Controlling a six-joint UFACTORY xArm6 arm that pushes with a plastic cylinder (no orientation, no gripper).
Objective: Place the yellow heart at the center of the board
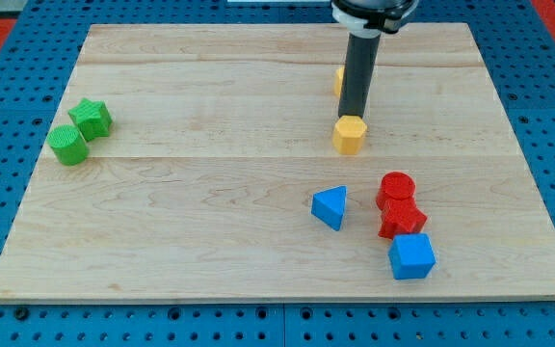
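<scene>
Rod meets yellow at upper right of counter [210, 193]

Camera view: my tip [354, 117], a bare rod holding nothing, touches a yellow block [350, 135]; another yellow block [339, 79], perhaps the heart, hides behind it, right of center.

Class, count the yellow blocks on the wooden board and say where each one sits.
2. A yellow hexagonal block lies right of the board's centre, just below my tip. Another yellow block, mostly hidden behind the rod, sits nearer the view's top; its shape cannot be made out.
</scene>
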